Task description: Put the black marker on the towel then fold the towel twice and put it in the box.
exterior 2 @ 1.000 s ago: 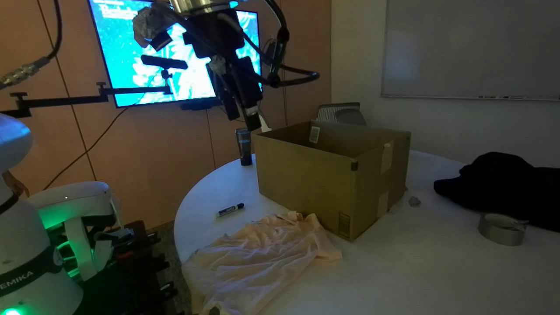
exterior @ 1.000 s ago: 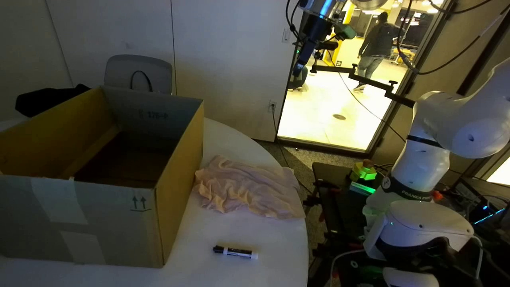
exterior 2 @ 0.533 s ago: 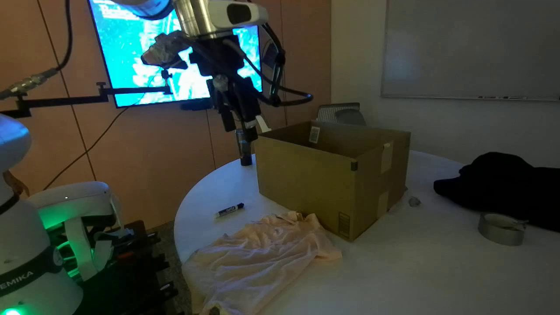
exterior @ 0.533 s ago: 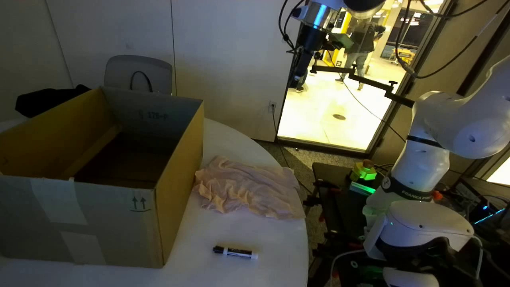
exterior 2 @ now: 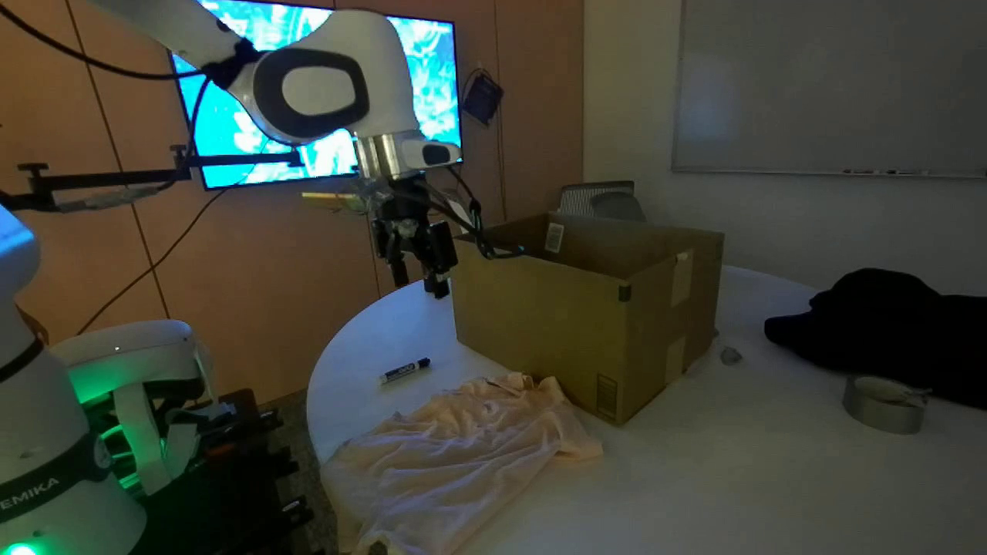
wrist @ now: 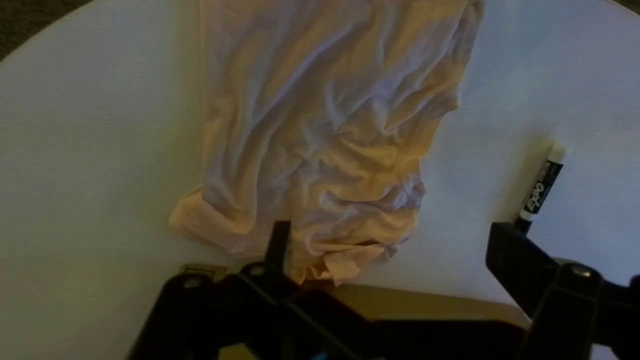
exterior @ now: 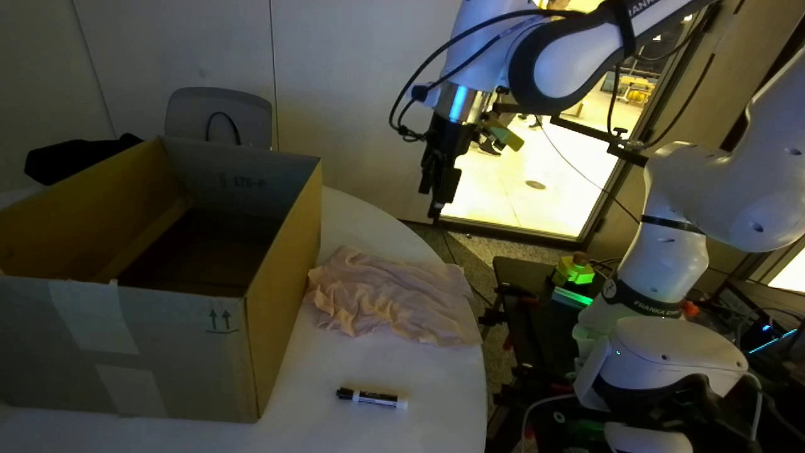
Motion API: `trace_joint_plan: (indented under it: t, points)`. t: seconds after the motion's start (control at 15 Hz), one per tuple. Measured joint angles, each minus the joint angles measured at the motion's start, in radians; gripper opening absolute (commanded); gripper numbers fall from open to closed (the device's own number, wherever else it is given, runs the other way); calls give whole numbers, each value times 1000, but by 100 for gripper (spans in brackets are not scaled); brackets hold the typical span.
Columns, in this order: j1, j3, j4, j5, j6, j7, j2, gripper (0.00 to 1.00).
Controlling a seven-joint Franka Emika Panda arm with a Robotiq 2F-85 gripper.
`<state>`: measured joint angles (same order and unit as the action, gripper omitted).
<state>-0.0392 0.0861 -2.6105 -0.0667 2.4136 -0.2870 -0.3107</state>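
Note:
The black marker (exterior: 372, 398) lies on the table beside the towel, its black cap end toward the box; it also shows in the wrist view (wrist: 544, 185). The pale peach towel (exterior: 393, 296) lies spread and wrinkled, one end against the box; it fills the middle of the wrist view (wrist: 320, 125). The open cardboard box (exterior 2: 540, 308) stands by the towel; its wall shows at the bottom of the wrist view (wrist: 425, 300). My gripper (exterior 2: 419, 285) hangs in the air above the table, jaws wide apart and empty. In the wrist view the right finger (wrist: 520, 260) overlaps the marker's cap end.
The round white table (exterior 2: 732, 478) carries a tape roll (exterior 2: 884, 405), a black cloth heap (exterior 2: 879, 324) and a small grey scrap (exterior 2: 730, 355). A grey chair (exterior: 220, 116) stands behind the box. The box's walls rise high beside the towel.
My gripper has come down in both exterior views, and the arm now reaches farther over the table. The marker, towel and box have not moved.

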Motion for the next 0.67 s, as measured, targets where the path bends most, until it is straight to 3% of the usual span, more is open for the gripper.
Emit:
trace_joint_plan:
  t: [0.33,0.67]
  points:
    - [-67,-85,0,49,116,17,165,100]
    - [-119,-158,5,200,189,47,256,100]
